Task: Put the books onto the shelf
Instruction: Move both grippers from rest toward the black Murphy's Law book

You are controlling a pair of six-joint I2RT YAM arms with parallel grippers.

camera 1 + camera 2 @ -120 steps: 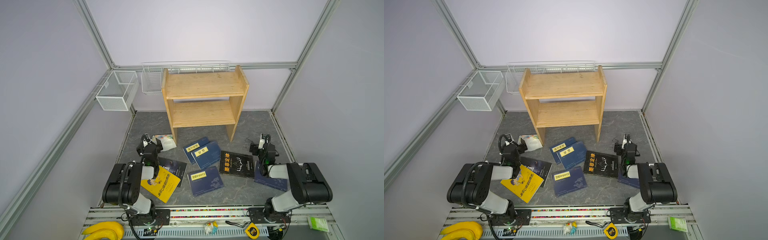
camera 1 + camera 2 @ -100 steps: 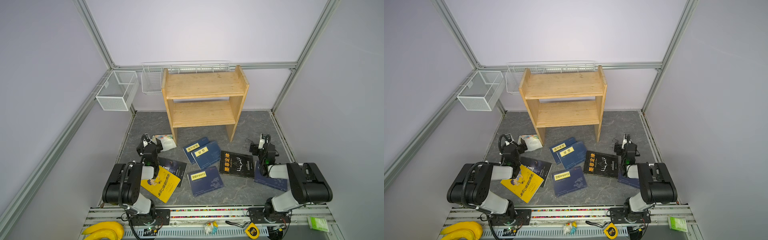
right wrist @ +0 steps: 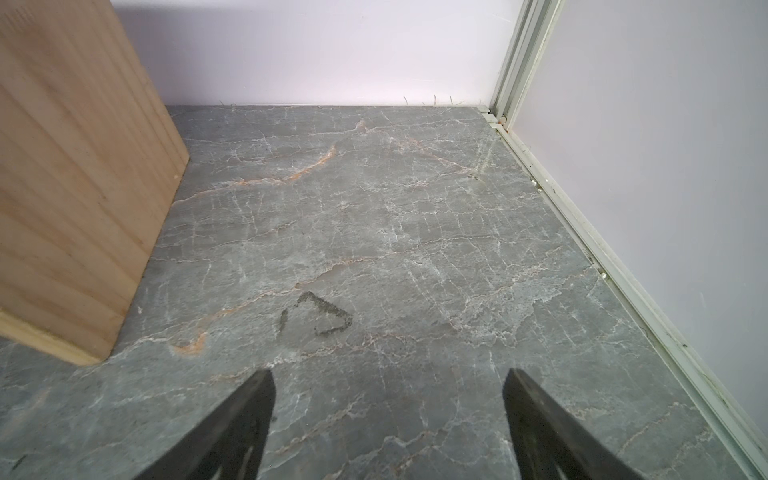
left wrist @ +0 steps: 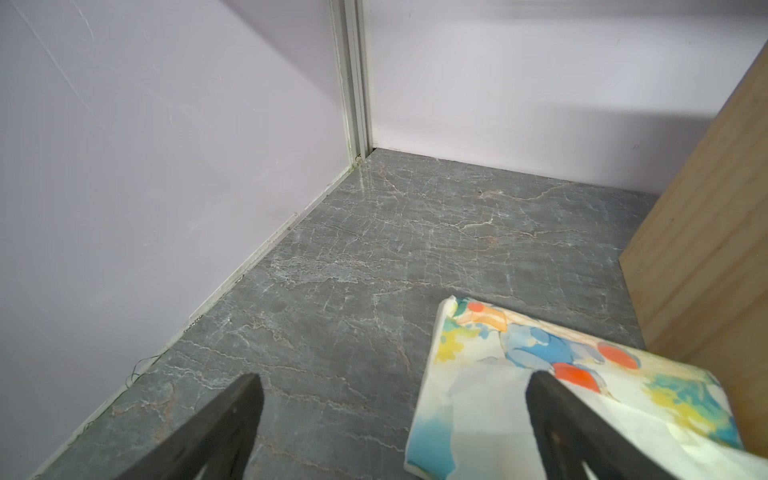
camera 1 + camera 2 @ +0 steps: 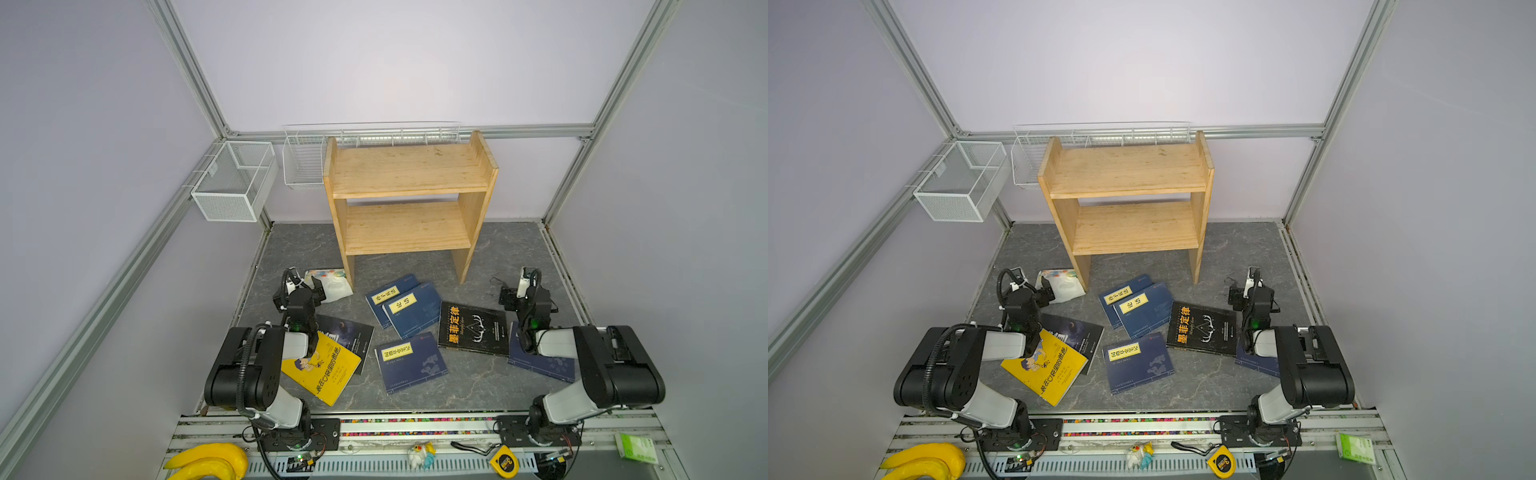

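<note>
The empty two-tier wooden shelf stands at the back. On the grey floor in front of it lie the books: two overlapping navy ones, a third navy one, a black one with yellow characters, a yellow one lying over a dark one, and a navy one partly under the right arm. My left gripper hangs open and empty low over the floor, one finger above a floral packet. My right gripper is open over bare floor, beside the shelf's right leg.
Two white wire baskets hang on the wall frame at the back left. Purple walls close in on three sides. On the front rail lie toy bananas, a small figure, a tape measure and a green box.
</note>
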